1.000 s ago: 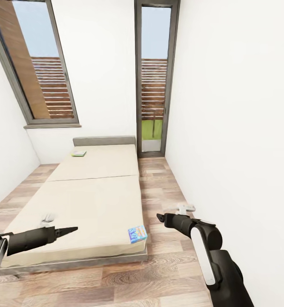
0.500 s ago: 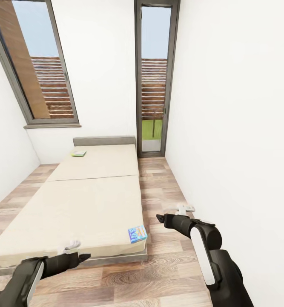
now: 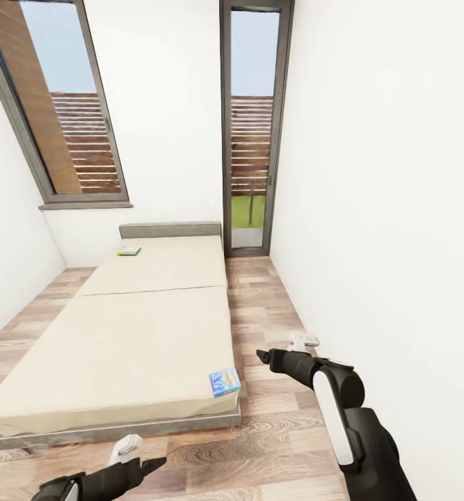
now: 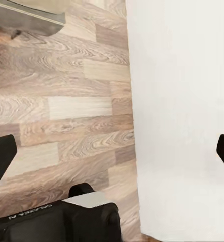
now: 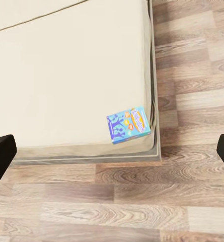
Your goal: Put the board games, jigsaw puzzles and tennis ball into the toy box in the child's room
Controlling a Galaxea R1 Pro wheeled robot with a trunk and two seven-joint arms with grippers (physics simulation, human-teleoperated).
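Two end effectors, both empty.

Left end effector (image 3: 148, 462): dark, low in the head view, over the wood-plank floor (image 3: 273, 445) just off the foot of the bed. In the left wrist view its black fingertips (image 4: 1, 154) sit at opposite margins of the picture, so the jaws are spread wide, with nothing between them but floor and white wall (image 4: 182, 101).

Right end effector (image 3: 261, 356): dark, on a black-and-white arm, held over the floor strip between the bed's side edge and the right-hand wall. In the right wrist view its fingertips (image 5: 0, 154) likewise stand at the far margins, wide apart, holding nothing.

Low long bed with plain beige mattress (image 3: 141, 334) and grey headboard (image 3: 170, 229): headboard end against the far wall.

Blue cartoon-printed flat game box (image 3: 225, 382): lying flat on the mattress at the foot corner nearest the right end effector, close to both edges; also seen at (image 5: 129, 124).

Green-toned flat game box (image 3: 128, 250): lying flat near the headboard, toward the mattress's left side; print too small to read.

Two tall dark-framed windows (image 3: 251, 125): in the far wall, slatted fencing outside.
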